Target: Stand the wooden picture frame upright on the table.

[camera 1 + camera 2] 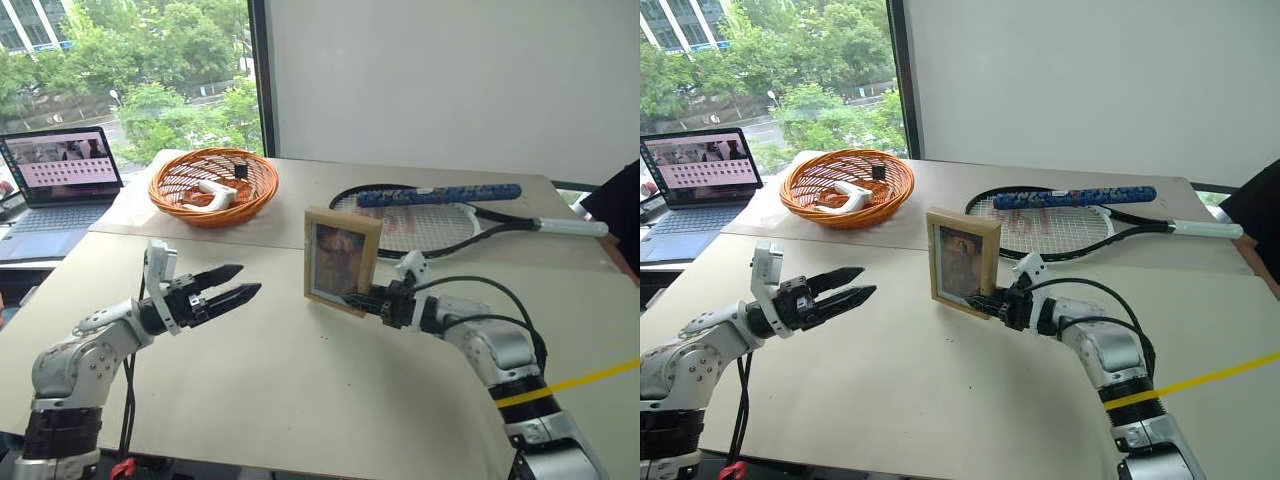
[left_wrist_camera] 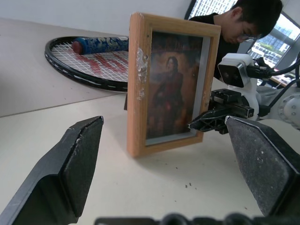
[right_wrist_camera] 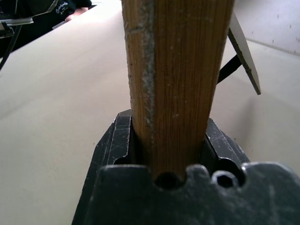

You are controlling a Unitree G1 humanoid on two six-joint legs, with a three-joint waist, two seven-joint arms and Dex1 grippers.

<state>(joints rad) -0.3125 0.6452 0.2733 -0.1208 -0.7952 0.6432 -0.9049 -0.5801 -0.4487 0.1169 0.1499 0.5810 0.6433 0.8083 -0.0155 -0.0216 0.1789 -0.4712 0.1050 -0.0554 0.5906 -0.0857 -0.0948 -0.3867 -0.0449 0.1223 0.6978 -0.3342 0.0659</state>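
The wooden picture frame [image 1: 342, 259] stood upright on the counter [image 1: 300, 380], portrait side toward the left pincer [image 1: 237, 283], prop flap [image 3: 243, 44] swung out behind. Right pincer [image 1: 985, 301] was clamped on the frame's lower side edge, one finger on each face. Left pincer hung just off the frame's other side, fingers [image 2: 65, 168] wide apart, touching nothing. Beyond the right pincer lay a tennis racket [image 1: 440, 215]; farther back from the left, a wicker basket [image 1: 214, 185] & laptop [image 1: 62, 190].
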